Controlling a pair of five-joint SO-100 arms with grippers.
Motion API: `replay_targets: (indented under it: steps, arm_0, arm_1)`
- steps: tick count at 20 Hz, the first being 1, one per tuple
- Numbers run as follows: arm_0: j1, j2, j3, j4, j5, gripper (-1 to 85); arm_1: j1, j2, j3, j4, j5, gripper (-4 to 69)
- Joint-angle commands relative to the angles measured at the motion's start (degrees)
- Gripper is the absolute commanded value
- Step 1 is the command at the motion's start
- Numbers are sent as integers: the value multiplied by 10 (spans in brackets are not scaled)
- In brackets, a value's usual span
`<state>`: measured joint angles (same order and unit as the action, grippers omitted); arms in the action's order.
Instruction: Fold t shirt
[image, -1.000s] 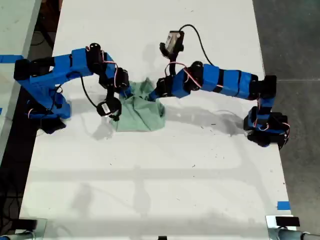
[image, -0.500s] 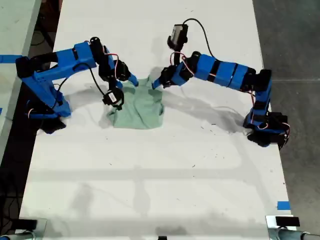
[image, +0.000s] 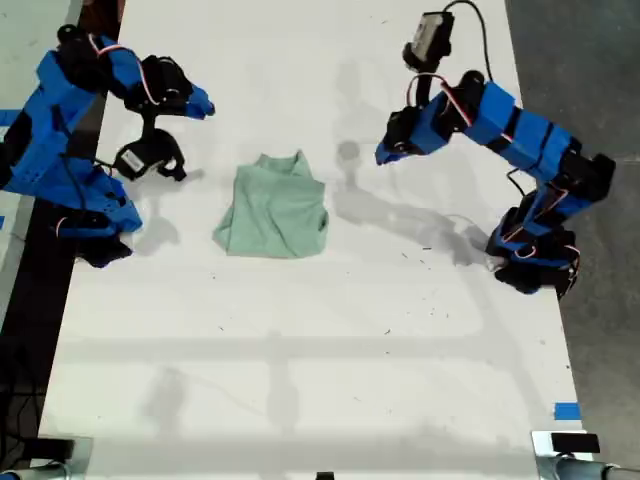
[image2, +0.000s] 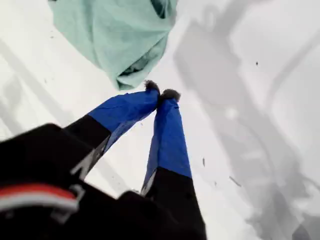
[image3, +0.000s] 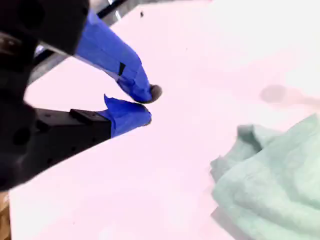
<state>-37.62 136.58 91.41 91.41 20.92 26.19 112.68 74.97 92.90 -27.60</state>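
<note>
Exterior view: my first gripper (image: 383, 157) is pinched closed on nothing, my second gripper (image: 204, 107) barely parted and empty, both lifted off the t shirt (image: 274, 207), bunched mid-table (image: 300, 380) between them.

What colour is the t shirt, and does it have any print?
Pale mint green t shirt, plain; exterior view shows it best.
</note>
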Motion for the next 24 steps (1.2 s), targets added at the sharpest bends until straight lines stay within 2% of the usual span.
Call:
replay_targets:
  steps: [1, 3, 5, 6, 8, 9, 11, 12, 13, 15, 18, 20, 24]
  arm_0:
    - [162, 175, 87, -48, -76, 0]
    - [258, 346, 280, -131, -138, 0]
    - [306, 512, 480, -182, -192, -1]
    - [338, 584, 563, -228, -203, -1]
    - [392, 667, 734, -317, -245, -1]
    - [410, 696, 820, -352, -265, -1]
    - [417, 695, 891, -362, -287, -1]
    - [409, 696, 900, -351, -266, -1]
    - [381, 698, 912, -346, -236, 4]
    - [329, 699, 917, -336, -127, 57]
    - [275, 699, 924, -319, -120, 65]
    - [273, 699, 923, -319, -120, 67]
    - [279, 699, 923, -319, -120, 67]
  arm_1:
    - [-73, 271, 191, 1, 82, 9]
    - [-149, 424, 374, -44, 149, 9]
    - [-212, 575, 563, -94, 225, 9]
    - [-236, 640, 647, -118, 254, 10]
    - [-278, 768, 792, -155, 289, 10]
    - [-287, 865, 863, -151, 294, 10]
    - [-295, 882, 940, -146, 291, 10]
    - [-300, 882, 978, -136, 303, 10]
    - [-292, 883, 1015, -128, 282, 8]
    - [-300, 882, 1018, -135, 258, 8]
    - [-260, 882, 1018, -135, 153, 22]
    - [-258, 882, 1018, -135, 105, 29]
    - [-260, 882, 1018, -135, 124, 35]
